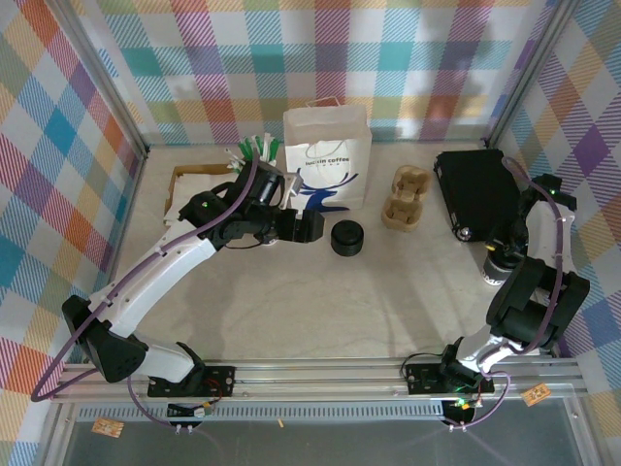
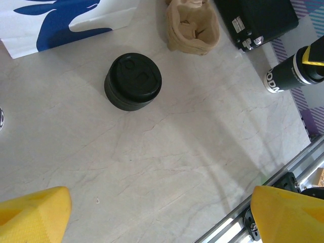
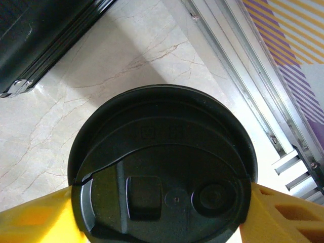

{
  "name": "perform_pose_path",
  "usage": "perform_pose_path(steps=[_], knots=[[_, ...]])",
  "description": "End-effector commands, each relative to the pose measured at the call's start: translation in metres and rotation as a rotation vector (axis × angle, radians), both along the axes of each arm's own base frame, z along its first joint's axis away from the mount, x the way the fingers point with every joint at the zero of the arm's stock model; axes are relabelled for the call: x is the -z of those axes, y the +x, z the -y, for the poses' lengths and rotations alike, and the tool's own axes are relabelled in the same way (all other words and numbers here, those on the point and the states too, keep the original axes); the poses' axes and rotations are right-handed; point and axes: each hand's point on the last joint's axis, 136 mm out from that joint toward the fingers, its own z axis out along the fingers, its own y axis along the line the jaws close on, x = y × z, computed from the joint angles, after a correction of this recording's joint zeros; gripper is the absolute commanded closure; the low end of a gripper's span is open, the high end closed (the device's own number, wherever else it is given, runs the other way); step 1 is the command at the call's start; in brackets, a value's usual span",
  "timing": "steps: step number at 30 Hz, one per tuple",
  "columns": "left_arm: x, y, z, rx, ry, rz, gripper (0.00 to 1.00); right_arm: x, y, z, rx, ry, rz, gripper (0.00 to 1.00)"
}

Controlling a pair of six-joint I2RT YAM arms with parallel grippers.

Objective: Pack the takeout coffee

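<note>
The takeout coffee (image 2: 286,76) stands at about 3 o'clock on the table (image 1: 388,291), close to the side edge. The white paper bag (image 1: 327,160) it must go into is far off at 12 o'clock. The right gripper (image 3: 161,223) has a yellow finger on each side of the cup, just under the black lid (image 3: 162,152). Its jaws stand about as wide as the cup, but from here I cannot tell if they are pressing on it or only sitting beside it. That is the first worry: if the hold is loose, the cup may slip or tip when the arm lifts, and the drink could spill. If the fingers push up on the rim of the lid, the lid might pop off. The black box (image 1: 475,189) sits at 2 o'clock, on the way to the bag, and the cardboard cup holder (image 1: 406,197) is at 1 o'clock, so a low carry could bump them. The left gripper (image 2: 162,217) hangs near the middle of the table with its jaws wide apart and nothing in them, beside the stack of black lids (image 2: 133,81). The two arms could knock together near the bag. The bag is thin paper and looks easy to push over if the cup hits its edge.
</note>
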Motion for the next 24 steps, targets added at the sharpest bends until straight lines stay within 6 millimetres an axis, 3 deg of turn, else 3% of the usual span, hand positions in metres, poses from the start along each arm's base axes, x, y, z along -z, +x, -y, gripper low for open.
perform_pose_path(steps=[1,6,13,20,24], knots=[[-0.012,-0.005,-0.006,0.006,0.009,0.039,0.09,-0.009,0.001,0.004,0.023,-0.003,0.008,0.23],[-0.010,-0.003,-0.011,-0.014,0.030,0.045,0.08,-0.019,0.000,0.001,0.024,0.000,0.026,0.11],[-0.008,0.006,-0.021,-0.085,0.075,0.054,0.08,-0.040,-0.005,-0.001,0.015,-0.033,0.088,0.10],[-0.030,0.025,-0.025,-0.144,0.080,0.110,0.09,-0.072,-0.004,-0.019,0.003,0.005,0.212,0.13],[-0.049,0.038,-0.029,-0.184,0.086,0.155,0.10,-0.103,-0.006,-0.026,-0.003,-0.009,0.290,0.19]])
